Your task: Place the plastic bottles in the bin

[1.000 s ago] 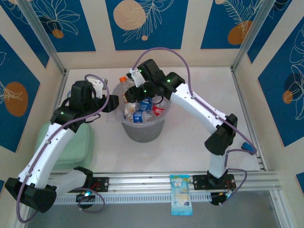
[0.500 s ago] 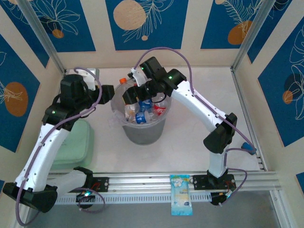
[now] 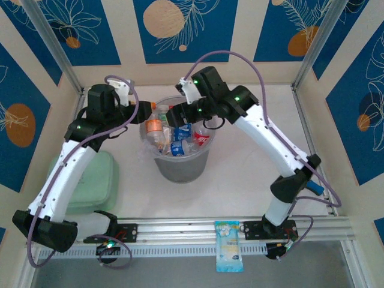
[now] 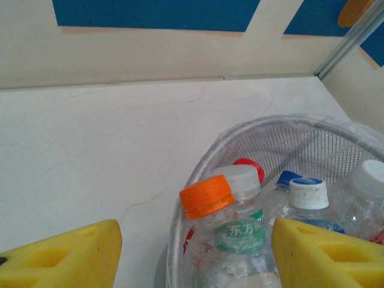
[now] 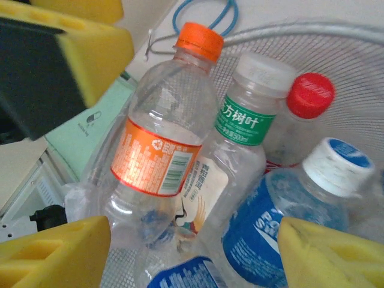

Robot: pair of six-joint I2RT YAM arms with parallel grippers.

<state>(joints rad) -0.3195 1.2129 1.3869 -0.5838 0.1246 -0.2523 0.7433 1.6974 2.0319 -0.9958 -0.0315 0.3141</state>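
Observation:
The bin (image 3: 180,169) stands mid-table with several plastic bottles inside. An orange-capped, orange-labelled bottle (image 3: 154,127) leans against its left wall, beside a green-labelled bottle (image 5: 243,123), a red-capped one (image 5: 310,95) and a blue-labelled one (image 5: 270,234). My left gripper (image 3: 144,111) hovers open at the bin's left rim (image 4: 198,174), its yellow pads (image 4: 60,258) wide on either side of the orange-capped bottle (image 4: 207,198) without touching it. My right gripper (image 3: 179,114) hangs open over the bin, with its pads (image 5: 54,252) apart above the bottles.
A pale green pad (image 3: 90,180) lies left of the bin under the left arm. A blue-and-white packet (image 3: 228,246) rests on the front rail. Walls close off the back and both sides of the table.
The orange-capped bottle has gone from the bin's back-left rim down inside against its left wall. My left gripper has swung up to the rim. The right arm has lifted and drawn back slightly.

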